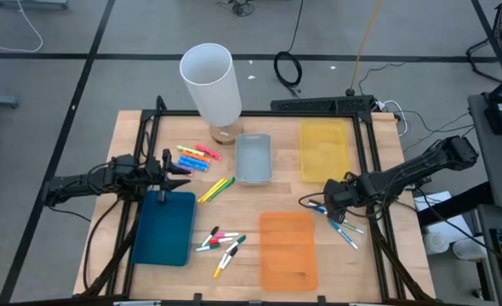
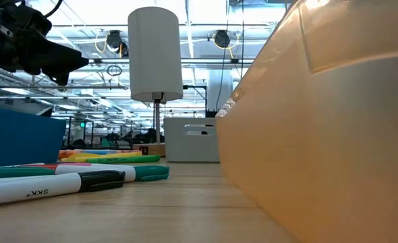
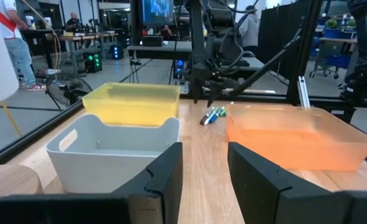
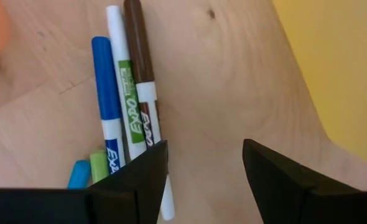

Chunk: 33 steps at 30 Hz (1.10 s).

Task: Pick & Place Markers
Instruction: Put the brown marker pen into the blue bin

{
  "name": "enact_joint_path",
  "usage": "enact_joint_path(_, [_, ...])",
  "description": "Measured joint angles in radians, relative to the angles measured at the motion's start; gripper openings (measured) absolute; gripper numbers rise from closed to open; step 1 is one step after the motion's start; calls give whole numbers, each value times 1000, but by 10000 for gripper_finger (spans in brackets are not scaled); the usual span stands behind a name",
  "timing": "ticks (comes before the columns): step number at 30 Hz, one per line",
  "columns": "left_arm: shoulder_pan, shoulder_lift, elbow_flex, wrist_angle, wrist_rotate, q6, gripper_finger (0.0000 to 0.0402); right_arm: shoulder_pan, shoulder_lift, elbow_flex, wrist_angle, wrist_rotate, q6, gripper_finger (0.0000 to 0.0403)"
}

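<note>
Thin white markers with blue, green and brown caps [image 4: 130, 87] lie on the wooden desk [image 4: 221, 74], between the see-through orange tray [image 1: 288, 248] and the yellow tray [image 1: 324, 150]. My right jaws [image 4: 205, 177] hang open just beside them, holding nothing. My left jaws [image 3: 205, 177] wait part open over the blue tray [image 1: 165, 226].

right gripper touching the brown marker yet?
Cannot tell. In the right wrist view the right gripper stands open, one finger overlapping the brown marker; neither contact nor gap shows plainly.
</note>
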Motion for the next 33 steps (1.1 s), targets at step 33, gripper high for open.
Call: enact_joint_path(33, [0, 0, 0, -1, 0, 0, 131, 8, -1, -191, 216, 2, -109, 123])
